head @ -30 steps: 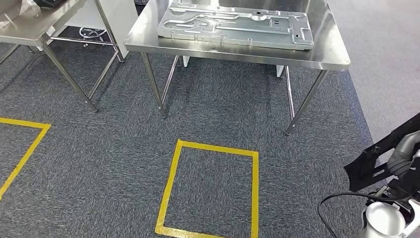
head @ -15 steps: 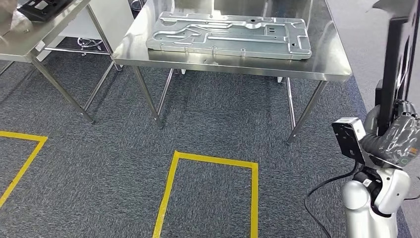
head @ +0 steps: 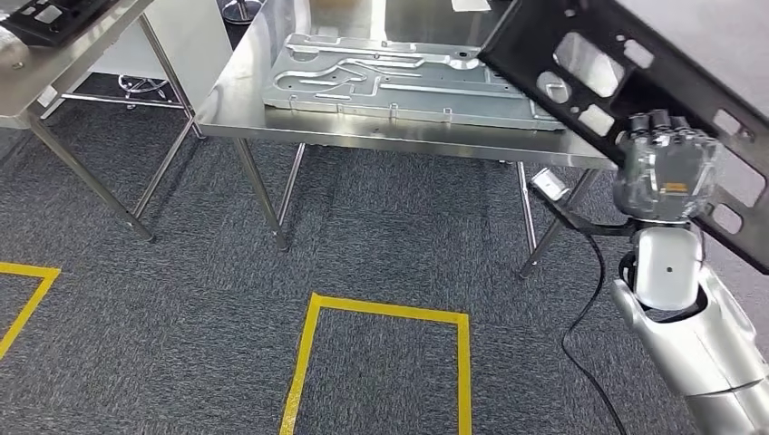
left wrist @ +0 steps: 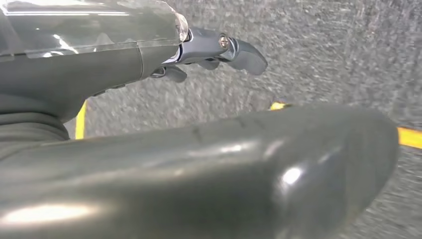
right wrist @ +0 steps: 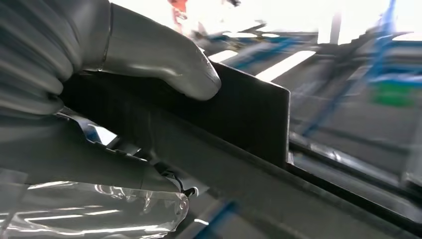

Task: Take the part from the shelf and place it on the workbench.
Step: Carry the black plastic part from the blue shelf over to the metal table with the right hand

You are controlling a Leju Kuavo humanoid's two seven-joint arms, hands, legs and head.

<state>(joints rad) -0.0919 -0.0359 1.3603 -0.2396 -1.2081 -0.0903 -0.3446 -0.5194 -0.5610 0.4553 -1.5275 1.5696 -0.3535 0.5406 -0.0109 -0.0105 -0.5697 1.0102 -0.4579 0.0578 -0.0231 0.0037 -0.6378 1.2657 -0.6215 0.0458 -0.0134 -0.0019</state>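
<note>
Head view shows the right hand (head: 668,165) gripping the black part (head: 626,91) tight, up in the air. The part's long side slants up to the left, its far end over the bench (head: 408,127). The bench lies ahead and left of that hand. Left hand (left wrist: 214,47) hangs by the floor, fingers apart, holding nothing.

My right arm (head: 698,353) is raised in front of me, its hand (head: 666,168) clamped on a black panel (head: 580,72), thumb (right wrist: 164,64) pressed over the edge. My left hand (left wrist: 199,164) hangs low, holding nothing, fingers (left wrist: 234,50) loosely extended.
</note>
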